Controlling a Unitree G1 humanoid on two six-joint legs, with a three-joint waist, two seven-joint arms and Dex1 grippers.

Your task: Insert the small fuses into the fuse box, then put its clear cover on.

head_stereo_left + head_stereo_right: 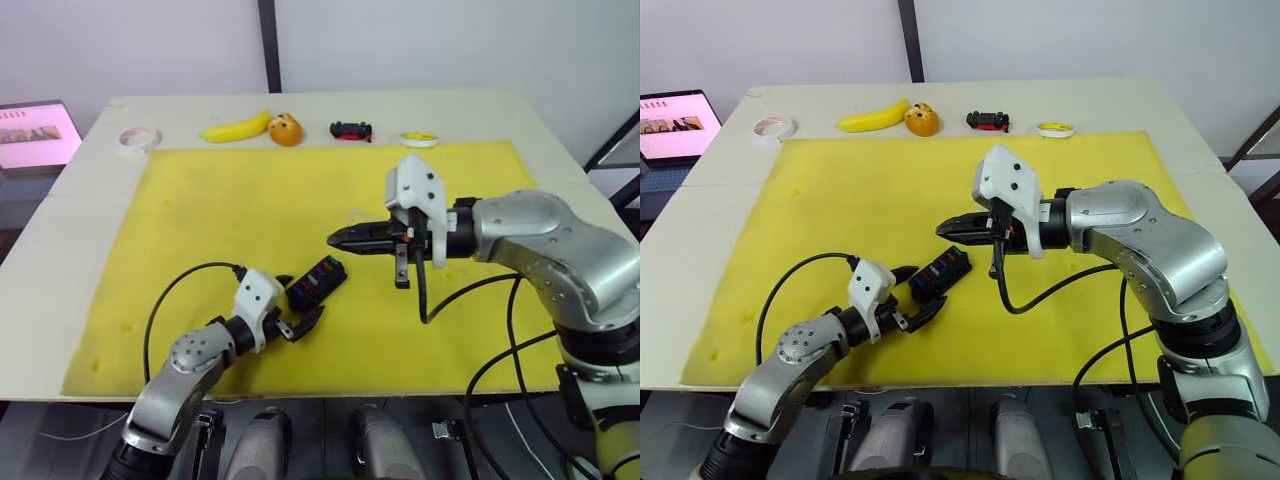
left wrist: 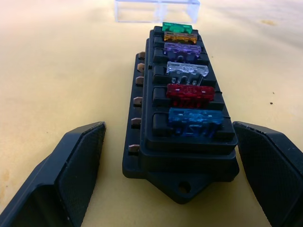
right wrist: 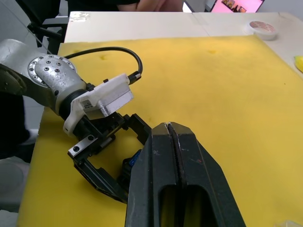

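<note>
The black fuse box (image 1: pixel 317 280) lies on the yellow mat (image 1: pixel 200 220), near its front. Its slots hold the small fuses (image 2: pixel 187 90) in a row: green, amber, purple, clear, red and blue. The clear cover (image 2: pixel 156 10) lies on the mat just beyond the box's far end. My left gripper (image 1: pixel 297 303) is open, and its fingers (image 2: pixel 71 165) stand apart on either side of the box's near end without touching it. My right gripper (image 1: pixel 335 238) is shut with nothing in it and hovers above the mat just past the box.
Along the table's far edge lie a white tape roll (image 1: pixel 138 137), a banana (image 1: pixel 237 128), an orange fruit (image 1: pixel 286 129), a black-and-red toy car (image 1: pixel 351 130) and a yellow tape roll (image 1: pixel 419 139). A laptop (image 1: pixel 35 130) stands off the far left corner.
</note>
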